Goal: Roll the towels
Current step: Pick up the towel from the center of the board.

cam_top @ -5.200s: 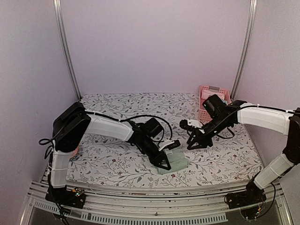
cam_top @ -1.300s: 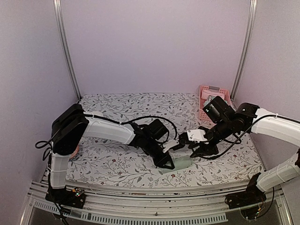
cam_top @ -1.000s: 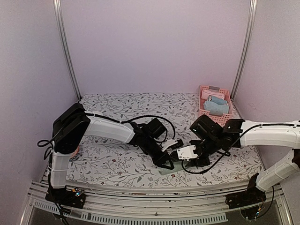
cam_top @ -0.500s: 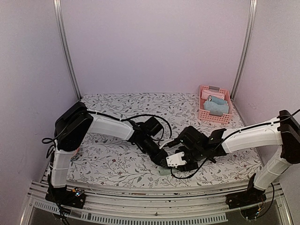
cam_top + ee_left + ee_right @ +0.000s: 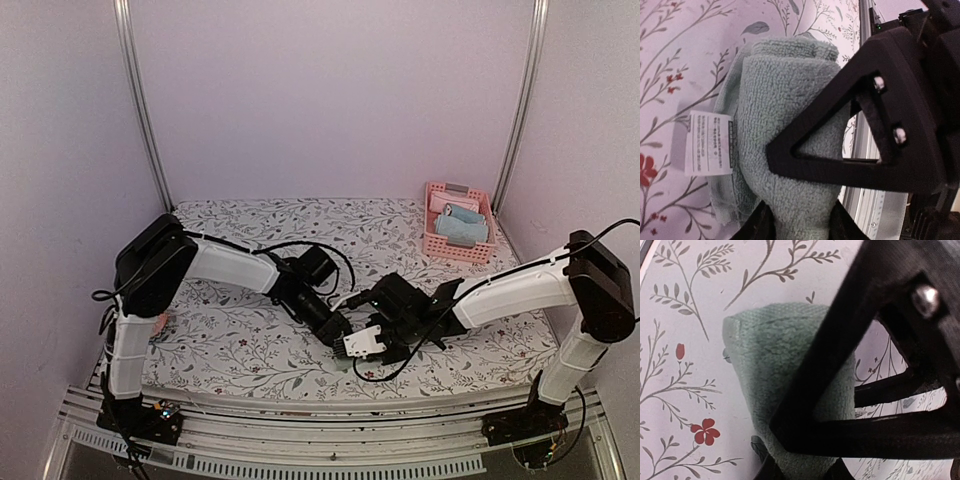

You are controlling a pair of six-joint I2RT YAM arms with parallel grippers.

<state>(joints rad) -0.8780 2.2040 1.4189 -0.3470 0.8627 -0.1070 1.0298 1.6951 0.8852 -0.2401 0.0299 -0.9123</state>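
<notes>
Sage-green towel (image 5: 785, 100), rolled, lies by the table (image 5: 240, 350) front edge (metal rail just beyond). The right gripper (image 5: 364, 346) clamps it. The left gripper (image 5: 338, 332) straddles it, grip unclear. Both arms crowd in. The pink basket (image 5: 455, 250) stands well back-right, and floral tabletop stretches left.

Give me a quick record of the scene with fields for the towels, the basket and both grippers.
green towel: rolled, on the floral table near its front edge, white label showing
blue towel: looks rolled, in the pink basket
pink basket: far right corner of the table
left gripper: at the green towel, grip unclear
right gripper: at the green towel, grip unclear
</notes>
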